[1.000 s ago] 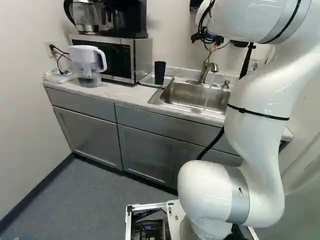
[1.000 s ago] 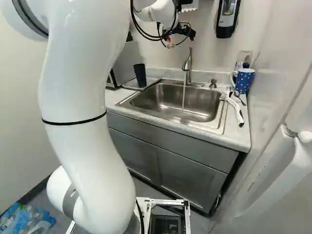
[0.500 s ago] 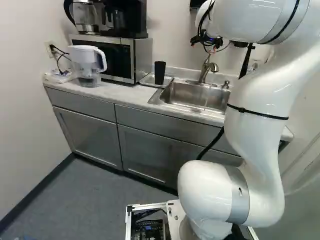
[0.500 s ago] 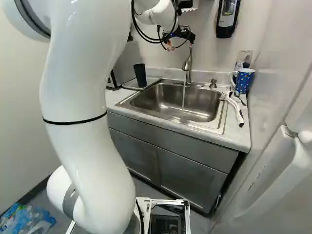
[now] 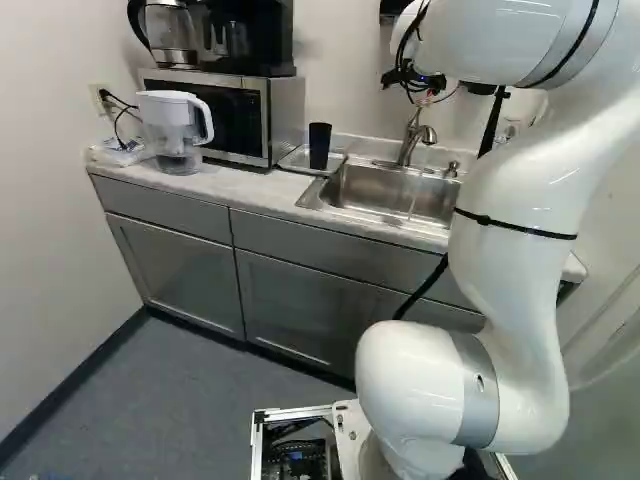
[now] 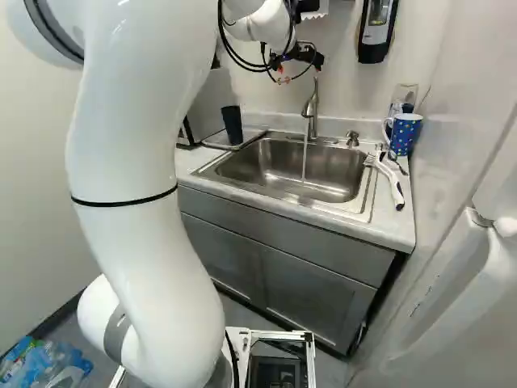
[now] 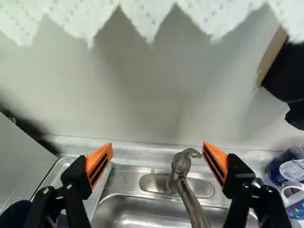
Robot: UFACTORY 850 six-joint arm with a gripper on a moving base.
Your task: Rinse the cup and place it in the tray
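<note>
A dark cup (image 5: 319, 146) stands upright on the tray (image 5: 295, 160), left of the sink (image 6: 279, 170); it shows again as the dark cup (image 6: 232, 125) in the right base view. My gripper (image 6: 281, 78) hangs high near the faucet (image 6: 310, 109), from which a thin stream of water (image 6: 304, 153) falls into the basin. In the wrist view the gripper (image 7: 157, 146) is open, nothing held between its orange pads, and the faucet lever (image 7: 183, 161) shows below and between the fingers. Part of the cup (image 7: 15, 213) appears beside one finger.
Microwave (image 5: 235, 112) and water pitcher (image 5: 175, 125) stand left of the tray. Right of the sink are a blue dotted mug (image 6: 404, 133), a brush (image 6: 392, 182) and a soap pump (image 6: 353, 138). A dispenser (image 6: 376, 32) hangs on the wall, with paper towel (image 7: 142, 19) above the faucet.
My arm has shifted very slightly, the gripper sinking a little near the faucet. The cup stands where it was, the water keeps running and the base has not moved.
</note>
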